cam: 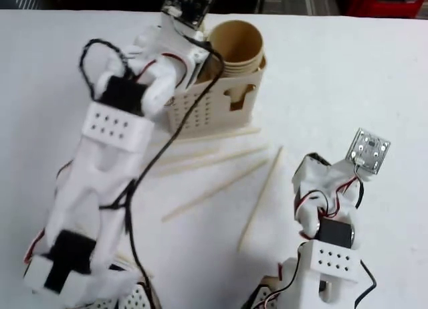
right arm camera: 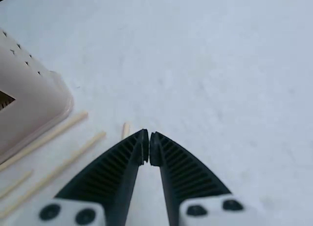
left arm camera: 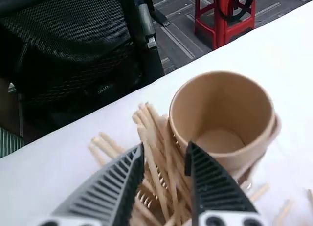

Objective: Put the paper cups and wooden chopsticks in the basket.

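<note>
My left jaws are open over the basket (cam: pixel 200 108), and in the left wrist view a bundle of wooden chopsticks (left arm camera: pixel 156 157) stands on end in the gap between them; I cannot tell whether either jaw touches a stick. Just beside that bundle sits the stack of paper cups (left arm camera: pixel 222 113), nested, mouth up, in the same basket. From the high view the left arm lies across the basket's near side and hides the bundle, but the cups (cam: pixel 235 45) show at the far end, rising above the rim.

My right jaws are closed tip to tip on nothing, low over the white table (right arm camera: pixel 220 64). The right wrist view puts the end of one loose chopstick (right arm camera: pixel 126 129) just beside the tips, with the basket's corner (right arm camera: pixel 29 103) farther off.

The high view gives me the layout: several loose chopsticks (cam: pixel 214 188) lie flat on the table in front of the basket, one (cam: pixel 207 135) touching its base, another (cam: pixel 261 195) angled towards the right arm.
</note>
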You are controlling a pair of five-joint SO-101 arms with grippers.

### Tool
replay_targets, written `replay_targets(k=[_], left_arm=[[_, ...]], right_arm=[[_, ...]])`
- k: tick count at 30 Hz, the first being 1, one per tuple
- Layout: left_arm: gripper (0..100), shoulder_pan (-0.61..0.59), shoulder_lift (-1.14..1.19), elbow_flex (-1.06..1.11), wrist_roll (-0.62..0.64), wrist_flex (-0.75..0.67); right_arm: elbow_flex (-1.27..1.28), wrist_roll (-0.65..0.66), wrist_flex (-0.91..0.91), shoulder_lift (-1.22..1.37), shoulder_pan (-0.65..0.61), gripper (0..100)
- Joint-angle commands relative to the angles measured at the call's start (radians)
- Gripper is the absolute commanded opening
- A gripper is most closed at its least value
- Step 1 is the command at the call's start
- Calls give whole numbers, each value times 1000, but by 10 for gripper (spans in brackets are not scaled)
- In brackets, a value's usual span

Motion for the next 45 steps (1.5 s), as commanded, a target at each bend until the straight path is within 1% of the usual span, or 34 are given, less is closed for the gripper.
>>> replay_targets(k=[1, 5, 11, 17, 21, 23, 26, 30, 35, 38, 42, 45], left_arm=[[151, -15, -163, -52, -2, 124], [151, -15, -240, -52, -104, 293], [151, -15, -291, -51, -175, 543], [151, -15, -337, -51, -252, 717], [151, -16, -377, -38, -351, 815], [151, -59, -410, 31, -414, 813], [151, -137, -458, 189, -532, 795], [151, -297, -522, 419, -684, 760], [154, -535, -613, 649, -988, 683], [155, -647, -657, 776, -1178, 641], [155, -766, -699, 939, -1370, 555], [196, -842, -710, 1045, -1435, 448]], right_arm=[[-8, -11, -19, -18, 7, 18], [-8, -11, -19, -18, 7, 18], [-8, -11, -19, -18, 7, 18], [-8, -11, -19, -15, 7, 18], [-8, -11, -19, -12, 7, 18], [-6, -11, -19, -12, 7, 18], [-6, -11, -19, -10, 7, 18], [-6, -11, -19, -10, 7, 18], [-6, -11, -19, -10, 7, 18], [-6, -11, -19, -10, 7, 18], [-6, -11, -19, -10, 7, 18], [-6, -11, -19, -10, 7, 18]])
